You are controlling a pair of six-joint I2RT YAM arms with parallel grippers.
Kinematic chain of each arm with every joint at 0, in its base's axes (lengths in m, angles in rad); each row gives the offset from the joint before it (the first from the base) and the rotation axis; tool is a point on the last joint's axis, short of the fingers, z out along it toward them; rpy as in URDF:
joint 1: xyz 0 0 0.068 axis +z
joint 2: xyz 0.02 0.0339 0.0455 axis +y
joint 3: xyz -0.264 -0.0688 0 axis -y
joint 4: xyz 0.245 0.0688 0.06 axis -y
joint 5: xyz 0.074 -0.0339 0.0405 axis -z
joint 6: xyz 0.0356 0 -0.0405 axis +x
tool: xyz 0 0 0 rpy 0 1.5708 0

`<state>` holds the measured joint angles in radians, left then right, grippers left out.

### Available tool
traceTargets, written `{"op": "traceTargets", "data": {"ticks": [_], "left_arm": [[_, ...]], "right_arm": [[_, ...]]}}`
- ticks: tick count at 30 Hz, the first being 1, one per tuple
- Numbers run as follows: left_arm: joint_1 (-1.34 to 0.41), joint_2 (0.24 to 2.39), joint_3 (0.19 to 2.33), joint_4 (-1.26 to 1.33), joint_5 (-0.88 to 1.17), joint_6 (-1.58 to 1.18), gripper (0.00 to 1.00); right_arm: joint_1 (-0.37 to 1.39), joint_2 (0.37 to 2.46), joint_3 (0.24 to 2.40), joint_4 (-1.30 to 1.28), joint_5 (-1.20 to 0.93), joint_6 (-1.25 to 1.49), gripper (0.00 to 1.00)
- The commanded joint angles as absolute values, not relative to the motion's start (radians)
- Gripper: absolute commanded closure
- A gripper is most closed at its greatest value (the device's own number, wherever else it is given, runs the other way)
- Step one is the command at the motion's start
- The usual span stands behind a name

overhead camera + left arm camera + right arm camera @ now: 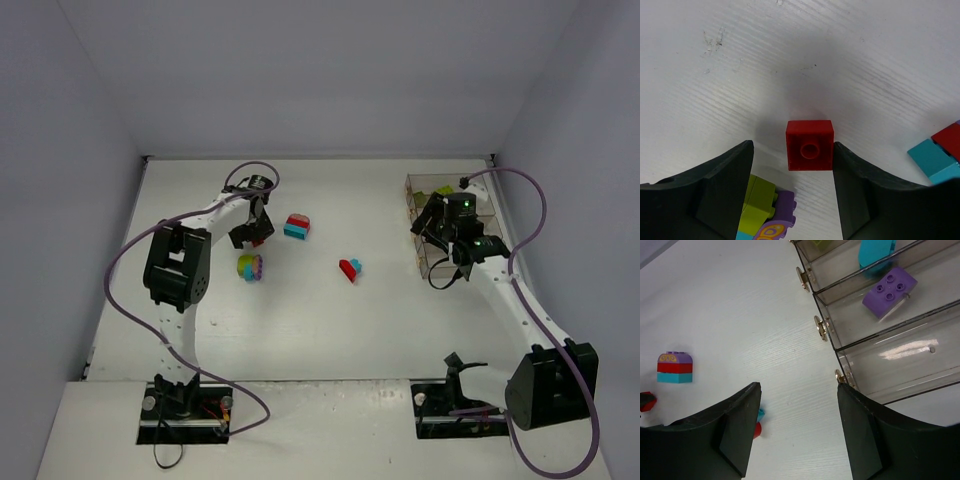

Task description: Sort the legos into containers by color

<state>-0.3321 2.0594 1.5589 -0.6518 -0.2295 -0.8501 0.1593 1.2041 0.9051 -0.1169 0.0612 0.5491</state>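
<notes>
Left hand [792,150] sits open around the red lego [810,146], slack on one side, so I'd center it before clenching.

Bare table [420,330] stretches wide between the arms, broken mid-table only by a red-and-teal clump [350,269]. Room is tight at the left jaws: a green-and-purple clump [760,200] crowds one finger, and a stacked clump [940,155] lies near the other. Open-topped containers [875,334] line the far right side.
</notes>
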Motion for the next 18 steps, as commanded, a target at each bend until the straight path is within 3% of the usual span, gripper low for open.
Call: {"op": "traceTargets", "data": {"ticks": [1, 7, 15, 18], "left_arm": [[-0.336, 2.037, 1.609, -0.658, -0.247, -0.882, 0.43], [-0.336, 2.036, 1.594, -0.635, -0.244, -0.871, 0.57], [-0.339, 1.936, 1.522, -0.548, -0.203, -0.764, 0.98], [-0.353, 1.830, 1.436, -0.444, -0.155, -0.648, 1.00]], "right_arm": [[0.166, 1.193, 0.904, -0.077, 0.051, 0.545, 0.41], [0.166, 1.193, 0.902, -0.075, 0.052, 0.537, 0.41], [0.166, 1.187, 0.923, -0.072, -0.030, 0.477, 0.44], [0.166, 1.187, 0.949, -0.066, -0.124, 0.434, 0.46]]}}
